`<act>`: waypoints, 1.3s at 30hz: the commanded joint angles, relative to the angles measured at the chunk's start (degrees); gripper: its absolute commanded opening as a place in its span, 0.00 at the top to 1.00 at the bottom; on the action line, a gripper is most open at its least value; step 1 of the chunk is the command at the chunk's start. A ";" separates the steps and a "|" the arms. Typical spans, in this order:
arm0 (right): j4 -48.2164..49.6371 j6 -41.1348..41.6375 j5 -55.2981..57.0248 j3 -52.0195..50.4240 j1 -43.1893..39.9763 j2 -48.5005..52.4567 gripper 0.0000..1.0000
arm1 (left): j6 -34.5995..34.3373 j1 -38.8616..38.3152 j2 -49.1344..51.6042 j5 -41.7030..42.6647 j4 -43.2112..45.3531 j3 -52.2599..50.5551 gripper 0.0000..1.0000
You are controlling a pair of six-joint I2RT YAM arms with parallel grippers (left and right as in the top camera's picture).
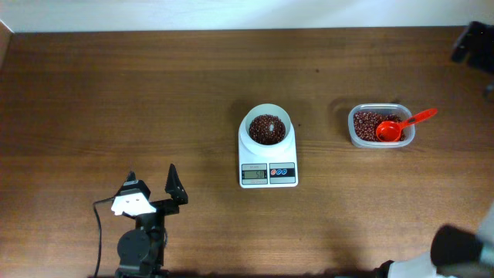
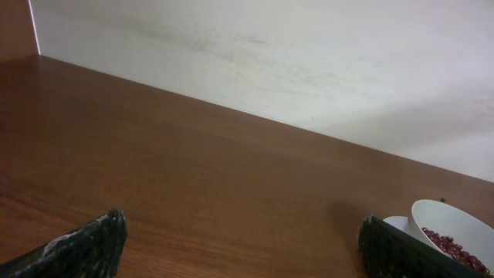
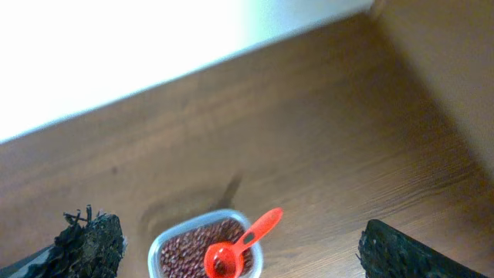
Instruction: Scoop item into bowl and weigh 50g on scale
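scale [image 1: 287,157] lengthwise front-back, display [image 1: 254,174] nearside, bowl [image 1: 247,130] atop

A dark brown wooden counter [image 1: 93,100], its grain running left to right, fills the scene. Along its far edge stands a plain white wall [image 1: 231,14], brightly lit and faintly streaked.

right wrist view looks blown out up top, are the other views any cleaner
Right wrist: the wall is glared to plain white and the tub looks soft. Left wrist: even light, bowl fairly sharp. Overhead: even light, crisp, but the scale display is too small to read.
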 commanded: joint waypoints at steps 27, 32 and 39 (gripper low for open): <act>65.90 -0.81 -8.92 -105.83 8.52 -31.58 0.01 | 0.92 0.28 -0.44 -0.04 -0.28 -0.07 0.01; 69.99 -0.81 -8.90 -113.37 8.52 -39.74 0.01 | 0.92 0.28 -0.44 -0.04 -0.28 -0.07 0.01; 80.06 -6.88 -8.66 -122.31 13.81 -50.99 0.01 | 0.92 0.28 -0.44 -0.04 -0.28 -0.07 0.01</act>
